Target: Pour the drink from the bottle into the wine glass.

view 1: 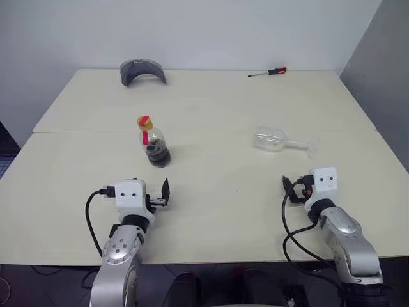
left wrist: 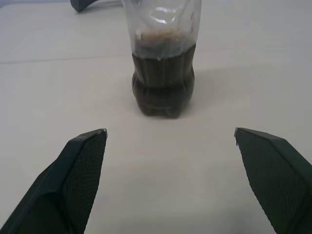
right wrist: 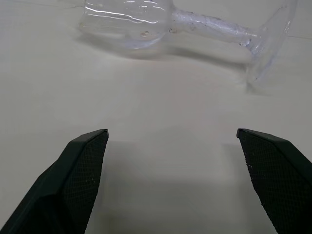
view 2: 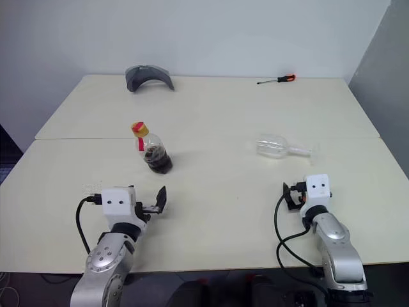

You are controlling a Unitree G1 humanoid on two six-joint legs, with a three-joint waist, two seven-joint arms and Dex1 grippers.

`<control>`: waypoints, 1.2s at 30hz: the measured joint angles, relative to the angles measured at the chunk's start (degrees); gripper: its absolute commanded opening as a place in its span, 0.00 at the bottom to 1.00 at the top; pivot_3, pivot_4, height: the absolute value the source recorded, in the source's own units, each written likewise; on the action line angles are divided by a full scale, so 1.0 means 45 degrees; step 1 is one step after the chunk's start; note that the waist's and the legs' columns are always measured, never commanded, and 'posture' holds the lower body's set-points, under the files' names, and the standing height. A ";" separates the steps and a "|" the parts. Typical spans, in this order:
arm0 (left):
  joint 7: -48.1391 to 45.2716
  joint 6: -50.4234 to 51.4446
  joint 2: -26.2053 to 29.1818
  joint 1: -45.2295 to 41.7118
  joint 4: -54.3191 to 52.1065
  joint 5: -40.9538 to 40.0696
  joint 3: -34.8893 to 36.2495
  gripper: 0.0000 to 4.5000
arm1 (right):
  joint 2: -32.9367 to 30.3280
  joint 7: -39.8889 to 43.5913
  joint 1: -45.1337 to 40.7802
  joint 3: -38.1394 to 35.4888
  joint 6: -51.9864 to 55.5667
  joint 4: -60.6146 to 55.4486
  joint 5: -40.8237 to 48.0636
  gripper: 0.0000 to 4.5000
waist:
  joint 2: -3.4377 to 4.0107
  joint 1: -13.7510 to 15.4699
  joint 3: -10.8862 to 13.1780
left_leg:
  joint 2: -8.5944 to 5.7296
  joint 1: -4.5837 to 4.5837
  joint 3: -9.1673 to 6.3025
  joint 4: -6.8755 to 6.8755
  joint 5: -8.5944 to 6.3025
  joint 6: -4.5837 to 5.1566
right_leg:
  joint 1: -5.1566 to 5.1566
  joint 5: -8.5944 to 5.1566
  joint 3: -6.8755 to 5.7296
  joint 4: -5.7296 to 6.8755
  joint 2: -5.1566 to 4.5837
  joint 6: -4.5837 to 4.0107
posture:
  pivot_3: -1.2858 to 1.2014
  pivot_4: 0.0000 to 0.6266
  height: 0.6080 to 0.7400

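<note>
Clear wine glass (view 1: 278, 140) on its side, bottle (view 1: 153, 144) upright — well apart; mid-table

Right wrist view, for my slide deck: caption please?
Open right end effector faces the wine glass lying on its side on the table.

Yellow-capped bottle (view 1: 153, 144), dark brown drink (left wrist: 163, 87)
</note>
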 measured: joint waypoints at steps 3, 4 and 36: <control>0.0133 0.0636 0.0263 -0.0021 -0.0058 0.0360 -0.0027 1.00 | 0.0031 0.0110 0.0011 0.0004 -0.0072 0.0000 -0.0045 1.00 | 0.0001 -0.0032 0.0000 | 0.0001 -0.0001 0.0002 -0.0005 0.0000 0.0000 | -0.0002 0.0000 0.0003 -0.0002 0.0002 0.0000 | 0.52 0.24 1.00; 0.0181 0.0689 0.0233 -0.0026 -0.0056 0.0356 0.0004 1.00 | 0.0029 0.0149 0.0010 0.0008 -0.0090 0.0000 -0.0047 1.00 | 0.0001 -0.0030 0.0000 | 0.0001 -0.0001 0.0002 -0.0004 0.0000 0.0000 | -0.0002 0.0000 0.0003 -0.0003 0.0002 0.0000 | 0.52 0.24 1.00; 0.0585 -0.0183 -0.0428 -0.0609 0.0317 0.0825 -0.0125 1.00 | -0.2136 0.9202 -0.1185 0.0389 -0.0124 -0.0534 0.6485 1.00 | -0.0002 0.0018 0.0000 | -0.0002 -0.0001 -0.0034 0.0013 -0.0007 0.0014 | 0.0022 0.0004 -0.0027 -0.0011 0.0000 -0.0005 | 0.52 0.24 1.00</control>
